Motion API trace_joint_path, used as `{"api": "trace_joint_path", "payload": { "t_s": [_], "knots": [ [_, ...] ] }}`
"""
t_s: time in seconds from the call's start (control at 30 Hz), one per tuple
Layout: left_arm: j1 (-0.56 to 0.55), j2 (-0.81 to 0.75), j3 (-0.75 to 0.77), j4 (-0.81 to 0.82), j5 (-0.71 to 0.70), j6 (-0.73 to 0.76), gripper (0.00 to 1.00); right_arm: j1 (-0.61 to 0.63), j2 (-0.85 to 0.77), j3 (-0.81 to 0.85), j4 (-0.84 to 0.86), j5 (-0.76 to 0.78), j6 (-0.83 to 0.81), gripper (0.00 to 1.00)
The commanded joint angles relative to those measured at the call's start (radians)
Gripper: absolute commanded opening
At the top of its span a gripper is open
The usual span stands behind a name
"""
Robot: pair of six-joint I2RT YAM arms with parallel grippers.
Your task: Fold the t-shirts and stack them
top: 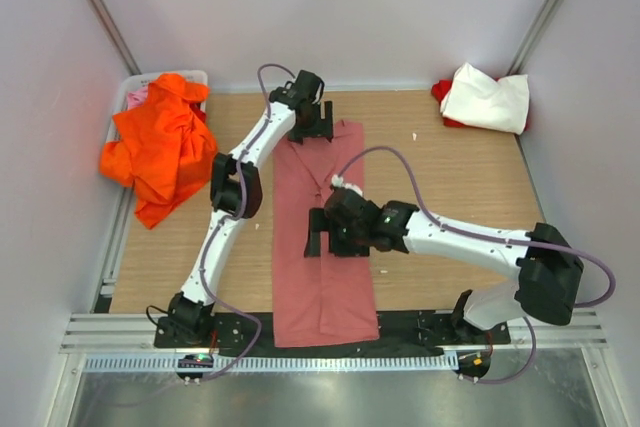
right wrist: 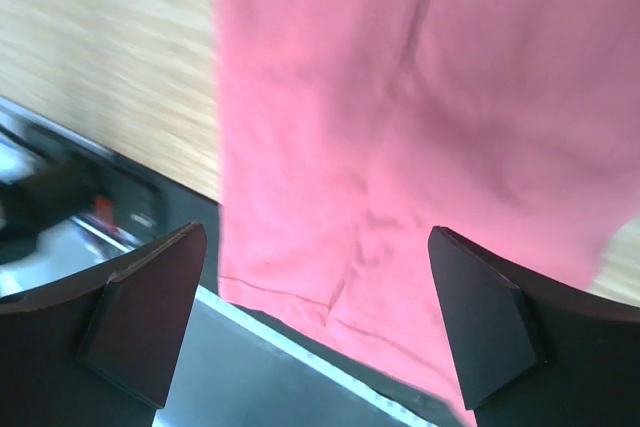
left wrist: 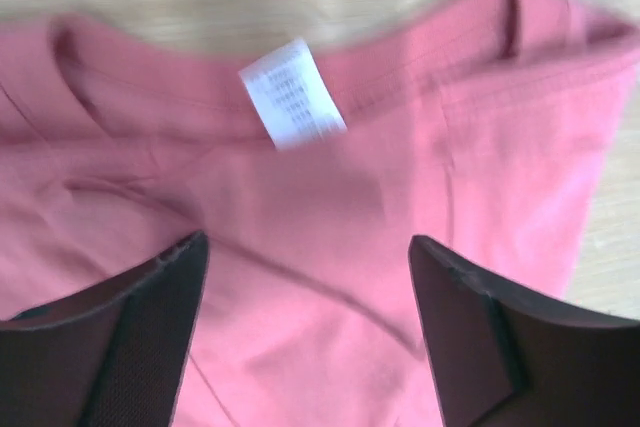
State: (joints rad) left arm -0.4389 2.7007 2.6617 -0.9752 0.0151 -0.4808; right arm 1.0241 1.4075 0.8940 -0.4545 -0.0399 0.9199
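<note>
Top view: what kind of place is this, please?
Probably a robot test booth, not a home: plain walls enclose a small wooden table, a left arm and a right arm are bolted to a metal rail, and a pink shirt lies partly folded.

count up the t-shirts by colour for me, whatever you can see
salmon-pink t-shirt: 1
orange t-shirt: 1
white t-shirt: 1
red t-shirt: 1, mostly under the white one
lighter pink t-shirt: 1, only a sliver shows behind the orange
total: 5

Left arm (top: pixel 262 137), right arm (top: pixel 465 239): white links, black joints, black wedge jaws; lilac cables (top: pixel 385 150).
</note>
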Motion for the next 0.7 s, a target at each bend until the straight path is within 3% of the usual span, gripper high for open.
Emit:
{"api": "trace_joint_path", "payload": {
  "t_s": [0.0,0.03,0.07,0.23,0.3,0.37,0.47,0.6,0.67],
  "knots": [
    [-0.026,-0.225,-0.107,0.014,0.088,0.061,0.87,-0.009,-0.068,0.258,-0.241,0.208,-0.048,1.00],
    [-0.024,-0.351,-0.269,0.112,0.091,0.059,0.91,-0.012,-0.068,0.302,-0.278,0.281,-0.068,1.00],
    [-0.023,-0.404,-0.316,0.134,0.089,0.059,0.98,-0.013,-0.068,0.386,-0.347,0.310,-0.085,1.00],
    [-0.020,-0.507,-0.199,-0.044,0.038,0.102,1.00,-0.076,-0.050,0.471,-0.328,0.384,-0.179,1.00],
    [-0.015,-0.574,-0.192,-0.097,-0.009,0.105,0.99,-0.189,-0.029,0.454,-0.291,0.339,-0.206,1.00],
    [-0.004,-0.696,-0.290,-0.129,-0.096,0.104,1.00,-0.310,0.011,0.422,-0.198,0.270,-0.259,1.00],
    [-0.004,-0.859,-0.547,-0.108,-0.141,0.084,1.00,-0.402,0.121,0.456,-0.116,0.212,-0.358,0.99],
    [-0.011,-1.236,-1.040,0.028,-0.109,0.030,1.00,-0.537,0.307,0.583,-0.086,0.147,-0.438,0.96],
    [-0.015,-1.355,-1.195,0.084,-0.096,0.018,1.00,-0.570,0.367,0.641,-0.038,0.126,-0.461,0.92]
  ]
}}
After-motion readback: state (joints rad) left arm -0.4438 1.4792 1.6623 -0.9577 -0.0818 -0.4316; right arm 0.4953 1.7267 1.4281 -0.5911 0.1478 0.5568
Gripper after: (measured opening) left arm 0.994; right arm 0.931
